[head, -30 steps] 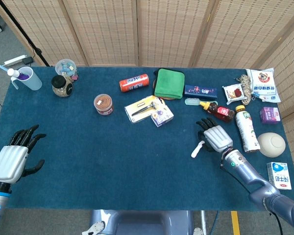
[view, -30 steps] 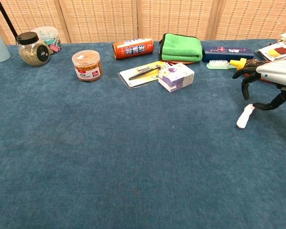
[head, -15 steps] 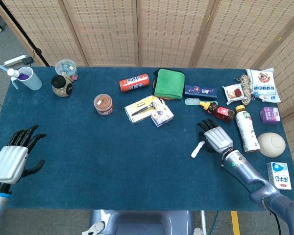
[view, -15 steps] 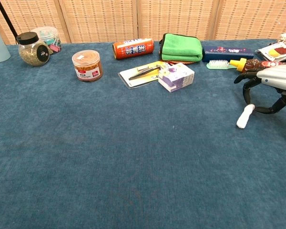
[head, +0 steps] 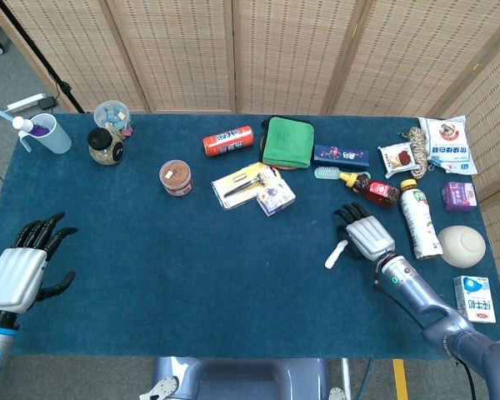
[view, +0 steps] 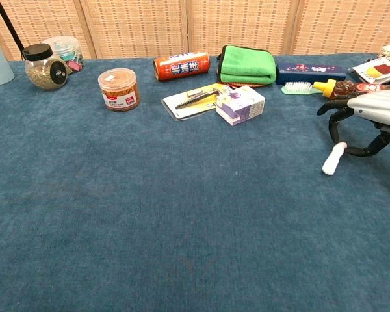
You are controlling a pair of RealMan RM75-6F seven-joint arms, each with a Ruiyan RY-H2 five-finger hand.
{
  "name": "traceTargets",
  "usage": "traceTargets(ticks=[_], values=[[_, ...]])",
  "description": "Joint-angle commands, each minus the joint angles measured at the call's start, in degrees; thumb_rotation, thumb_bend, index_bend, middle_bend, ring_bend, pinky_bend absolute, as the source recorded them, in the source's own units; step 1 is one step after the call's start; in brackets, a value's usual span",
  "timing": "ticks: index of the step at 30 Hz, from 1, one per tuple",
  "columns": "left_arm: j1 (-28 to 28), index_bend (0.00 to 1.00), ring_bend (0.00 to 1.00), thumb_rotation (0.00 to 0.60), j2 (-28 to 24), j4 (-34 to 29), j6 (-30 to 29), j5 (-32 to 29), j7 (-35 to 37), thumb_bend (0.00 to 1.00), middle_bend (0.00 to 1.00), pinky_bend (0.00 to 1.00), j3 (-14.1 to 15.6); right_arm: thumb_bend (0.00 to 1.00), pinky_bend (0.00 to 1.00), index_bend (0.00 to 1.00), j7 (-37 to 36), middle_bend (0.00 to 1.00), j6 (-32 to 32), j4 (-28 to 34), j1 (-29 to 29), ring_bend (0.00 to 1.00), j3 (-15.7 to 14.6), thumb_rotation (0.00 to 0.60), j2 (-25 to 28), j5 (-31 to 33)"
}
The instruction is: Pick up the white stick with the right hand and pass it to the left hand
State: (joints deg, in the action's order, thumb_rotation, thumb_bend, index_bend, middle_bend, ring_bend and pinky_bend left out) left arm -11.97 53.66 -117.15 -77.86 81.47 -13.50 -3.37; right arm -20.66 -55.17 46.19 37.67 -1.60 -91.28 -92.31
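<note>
Right hand point(head: 366, 234) has crept a bit toward the near edge since 1 s ago and dropped lower over the stick point(head: 337, 253); stick itself hasn't shifted, left hand point(head: 23, 267) unchanged.

Progress: early. Nothing lifted yet. Stick lies flat on the blue worktop point(head: 192, 275), right-centre, angled w/ its upper end under the right hand's fingertips and lower end pointing toward the near edge. Chest view: stick point(view: 333, 158) on the cloth, upper end sitting between the dark curled fingers point(view: 338, 120) and the thumb side of the right hand point(view: 367, 123). Looks like a closing pinch, but can't tell if the fingers actually clamp it or just bracket it; stick rests on the worktop either way. So: reach done, grasp under way at best. Left to do: secure grip, lift, carry across, hand over to left.

Pose: right hand palm-down, back of hand up, fingers hooked downward round the stick's top end, forearm coming in from the near-right corner. Left hand far off at the near-left corner, well apart from the stick, fingers spread, holding nothing, back of hand up. Long carry needed, or both arms meet mid-worktop.
</note>
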Motion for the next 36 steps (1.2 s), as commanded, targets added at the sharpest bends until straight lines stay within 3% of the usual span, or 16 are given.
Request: traceTargets(ticks=[1,22,36], values=[[0.0,0.2,0.08,0.6,0.0,0.1,0.0,0.0,0.1,0.27,0.06,0.08,0.0,0.39,0.0,0.46,-0.1,0.13,0.0,0.1,0.0,0.0,0.0,0.6,-0.2,0.1],[-0.1,0.2,0.08,0.6,0.2,1.0,-0.2,0.0,1.1,0.27,0.06,0.08,-0.1,0.39,0.0,0.47,2.0,0.14,0.5,0.3,0.1,0.0,-0.2,0.6,-1.6,1.2],[-0.2,0.2,0.08,0.6,0.5,1.5,-0.2,0.2,1.6,0.27,0.06,0.08,-0.2,0.39,0.0,0.63,3.1,0.23,-0.7,1.0,-0.5,0.03,0.3,0.6,-1.6,2.0]])
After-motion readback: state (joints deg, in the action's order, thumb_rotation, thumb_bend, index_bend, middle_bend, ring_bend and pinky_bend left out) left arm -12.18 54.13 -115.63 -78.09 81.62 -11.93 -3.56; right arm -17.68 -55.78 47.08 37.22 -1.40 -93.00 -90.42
